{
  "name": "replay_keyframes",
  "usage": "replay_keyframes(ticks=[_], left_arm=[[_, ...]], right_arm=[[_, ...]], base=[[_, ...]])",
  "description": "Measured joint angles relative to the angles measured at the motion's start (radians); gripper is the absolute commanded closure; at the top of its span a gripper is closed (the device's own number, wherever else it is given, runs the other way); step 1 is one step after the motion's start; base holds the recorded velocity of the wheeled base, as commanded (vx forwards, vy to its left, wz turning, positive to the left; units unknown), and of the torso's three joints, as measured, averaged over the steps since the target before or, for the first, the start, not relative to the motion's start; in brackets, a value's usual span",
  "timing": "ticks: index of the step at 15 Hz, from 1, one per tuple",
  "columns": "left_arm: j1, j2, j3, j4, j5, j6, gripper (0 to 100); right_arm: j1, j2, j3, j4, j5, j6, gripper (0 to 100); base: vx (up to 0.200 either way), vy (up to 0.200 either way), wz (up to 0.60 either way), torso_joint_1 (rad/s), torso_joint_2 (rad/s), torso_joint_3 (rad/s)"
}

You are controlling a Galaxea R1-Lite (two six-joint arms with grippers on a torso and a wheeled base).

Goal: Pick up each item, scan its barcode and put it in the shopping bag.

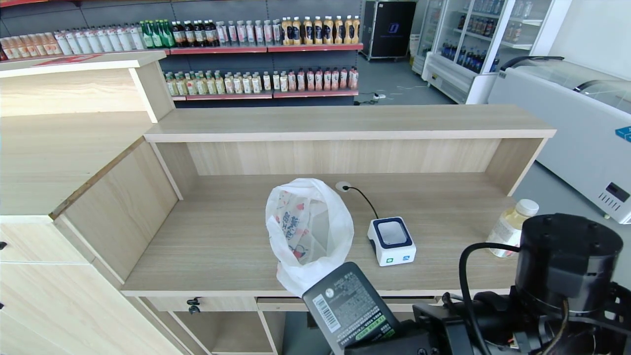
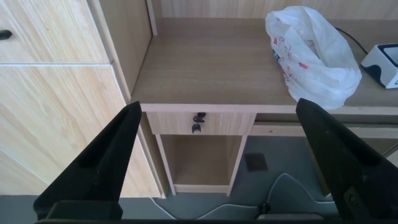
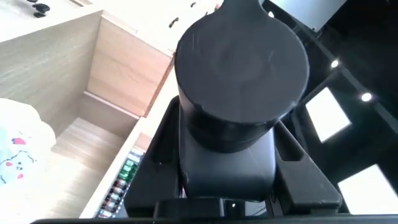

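Observation:
A black bottle (image 1: 347, 308) with a white barcode label facing up is clamped in my right gripper (image 1: 394, 340), low in front of the counter's front edge and just below the white shopping bag (image 1: 308, 231). In the right wrist view the bottle's round black end (image 3: 242, 62) sticks out between the fingers of that gripper (image 3: 227, 180). The bag stands open on the wooden counter (image 1: 222, 246), with the white scanner (image 1: 392, 240) beside it. A pale yellow bottle (image 1: 510, 229) stands at the counter's right end. My left gripper (image 2: 219, 106) hangs open below the counter's edge, holding nothing.
The counter has a raised back ledge (image 1: 345, 123) and side walls. Under its front edge sit a drawer with a dark knob (image 2: 198, 121) and an open cubby. The scanner's cable (image 1: 362, 197) runs to a hole behind the bag. Shelves of drinks line the far wall.

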Motion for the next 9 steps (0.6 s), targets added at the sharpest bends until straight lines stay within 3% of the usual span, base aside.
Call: replay_keyframes(ticks=[9], left_arm=[[0.0, 0.0, 0.0, 0.0, 0.0, 0.0, 0]], right_arm=[[0.049, 0.051, -0.001, 0.001, 0.0, 0.09, 100]], base=[[0.0, 0.0, 0.0, 0.0, 0.0, 0.0]])
